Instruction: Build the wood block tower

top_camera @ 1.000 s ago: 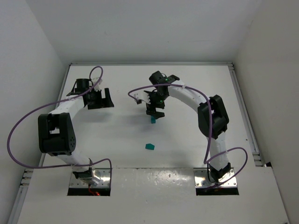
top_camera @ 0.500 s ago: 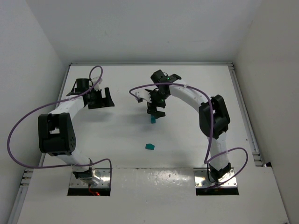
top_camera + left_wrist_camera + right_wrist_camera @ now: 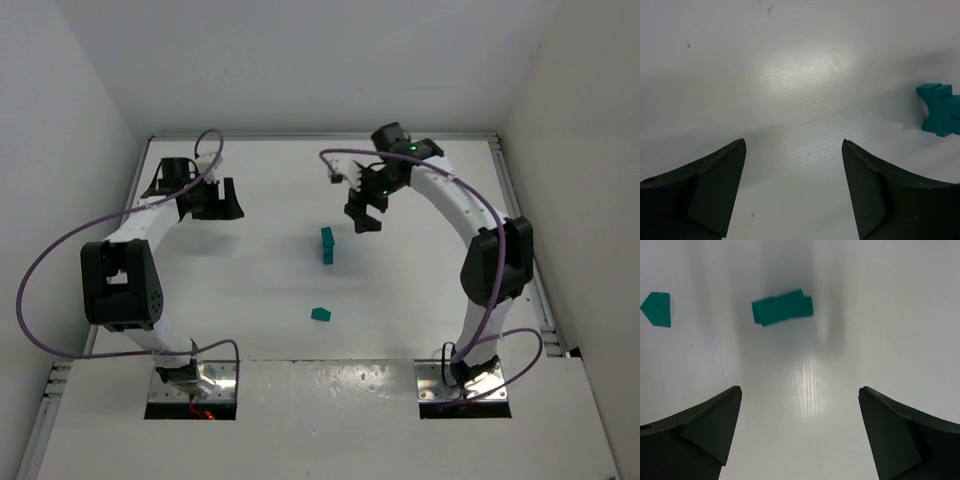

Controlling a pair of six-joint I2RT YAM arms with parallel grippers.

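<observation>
The tower (image 3: 326, 245) is a short teal-green column standing alone mid-table; the right wrist view shows it as a teal stack (image 3: 782, 307) ahead of the fingers. One loose wood block (image 3: 320, 314) lies nearer the arm bases, and it also shows at the left edge (image 3: 657, 309) of the right wrist view. My right gripper (image 3: 360, 221) hangs up and to the right of the tower, open and empty (image 3: 800, 389). My left gripper (image 3: 222, 208) is far off at the left, open (image 3: 794, 142), with bare table between its fingers. A teal notched block shape (image 3: 940, 109) shows at that view's right edge.
White walls enclose the table (image 3: 250, 290) on the left, back and right. Purple cables (image 3: 60, 250) loop off both arms. Two arm base plates (image 3: 195, 385) sit at the near edge.
My right gripper has pulled away from the tower, up and to the right, leaving it standing. The left gripper has shifted slightly toward the back.
</observation>
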